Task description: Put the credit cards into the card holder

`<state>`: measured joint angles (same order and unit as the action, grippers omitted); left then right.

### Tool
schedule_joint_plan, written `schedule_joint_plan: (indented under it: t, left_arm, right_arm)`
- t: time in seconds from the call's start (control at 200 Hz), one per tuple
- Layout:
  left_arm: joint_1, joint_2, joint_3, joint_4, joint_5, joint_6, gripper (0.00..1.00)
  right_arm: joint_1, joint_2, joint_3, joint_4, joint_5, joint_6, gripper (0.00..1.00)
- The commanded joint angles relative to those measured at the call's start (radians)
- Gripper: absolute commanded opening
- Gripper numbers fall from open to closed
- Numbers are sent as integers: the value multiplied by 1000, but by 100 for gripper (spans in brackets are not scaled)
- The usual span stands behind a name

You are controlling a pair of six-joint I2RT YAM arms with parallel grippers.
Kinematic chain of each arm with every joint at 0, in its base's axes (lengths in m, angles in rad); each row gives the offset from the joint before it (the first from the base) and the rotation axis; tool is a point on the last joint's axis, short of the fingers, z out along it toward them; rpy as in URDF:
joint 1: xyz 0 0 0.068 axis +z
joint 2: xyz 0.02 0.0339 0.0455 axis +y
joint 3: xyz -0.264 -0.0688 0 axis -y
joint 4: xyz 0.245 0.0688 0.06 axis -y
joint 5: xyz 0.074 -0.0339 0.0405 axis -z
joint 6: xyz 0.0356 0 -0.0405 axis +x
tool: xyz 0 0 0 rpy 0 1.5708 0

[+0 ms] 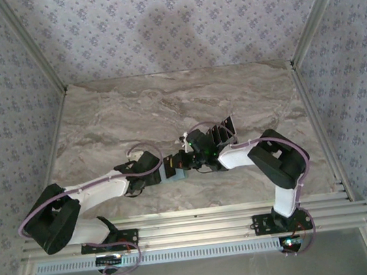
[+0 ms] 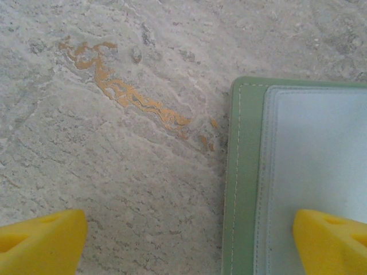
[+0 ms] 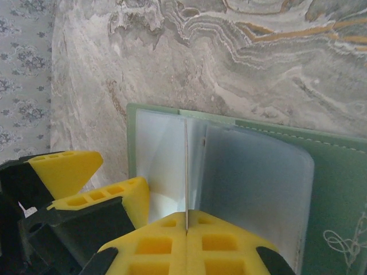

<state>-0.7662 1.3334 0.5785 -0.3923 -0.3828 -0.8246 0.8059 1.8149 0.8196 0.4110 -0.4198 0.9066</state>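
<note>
- One holder (image 3: 338, 172), flat, sage-green with a stitched edge, lay open on the marble-patterned table (image 2: 114, 189), between the two grippers.
- Two frosted plastic sleeves (image 3: 252, 189) showed inside it.
- One thin card (image 3: 186, 172), seen edge-on, stood upright between those sleeves.
- The right gripper (image 3: 186, 223) had its yellow gridded pads pressed together, pinching the card's near edge.
- The left gripper (image 2: 183, 243) was spread, one yellow fingertip (image 2: 330, 238) over a sleeve, the other over bare table.

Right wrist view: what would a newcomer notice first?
Low centre, the right hand pinches a thin card edge-on over the open green holder's clear sleeves. At left, the open left hand rests one yellow finger on the holder.
</note>
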Motion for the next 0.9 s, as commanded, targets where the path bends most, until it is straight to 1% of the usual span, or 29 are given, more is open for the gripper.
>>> schedule_joint_plan:
  t: [0.0, 0.23, 0.475, 0.745, 0.894]
  left_arm:
    - [-3, 7, -17, -13, -17, -6, 92]
    - [-2, 7, -19, -10, -16, -6, 92]
    - [-2, -2, -23, -18, -22, -10, 92]
    - [-2, -2, -25, -19, -21, -7, 92]
    - [-2, -3, -26, -23, -23, -9, 91]
  right_arm:
    - [7, 23, 6, 36, -23, 21, 0]
    - [4, 26, -11, 65, -36, 35, 0]
    - [-2, 49, -35, 146, -60, 85, 0]
    - [-2, 56, -46, 151, -59, 88, 0]
    - [-18, 47, -59, 156, -59, 88, 0]
